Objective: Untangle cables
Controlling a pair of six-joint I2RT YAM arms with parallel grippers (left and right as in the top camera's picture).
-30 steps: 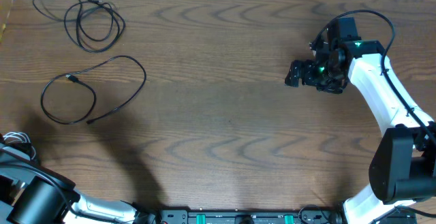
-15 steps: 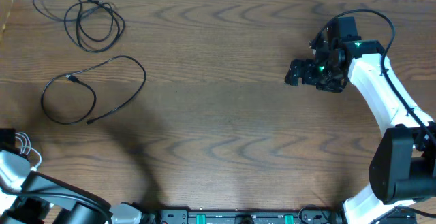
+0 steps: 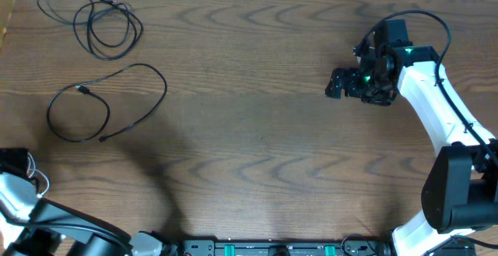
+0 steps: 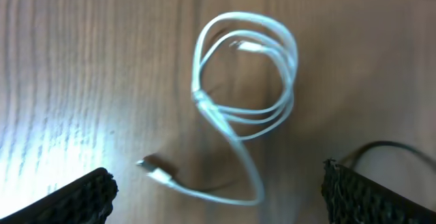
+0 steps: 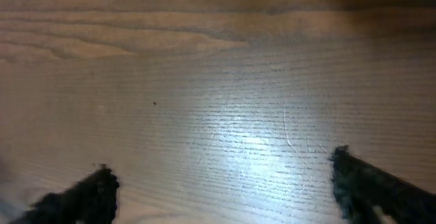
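No legible text, label, brand or number on anything here.

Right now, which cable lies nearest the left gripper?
The white cable, coiled just ahead of the open left gripper. The tangled black cable and the looped black cable lie farther up the table.

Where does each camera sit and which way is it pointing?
Overhead: above the brown wooden table, facing straight down; shows white right arm, upper black cable, lower black cable.
Left wrist: faces down past the open left gripper onto a coiled white cable.
Right wrist: faces down past the open right gripper onto bare wood.
Shared: all show the table.
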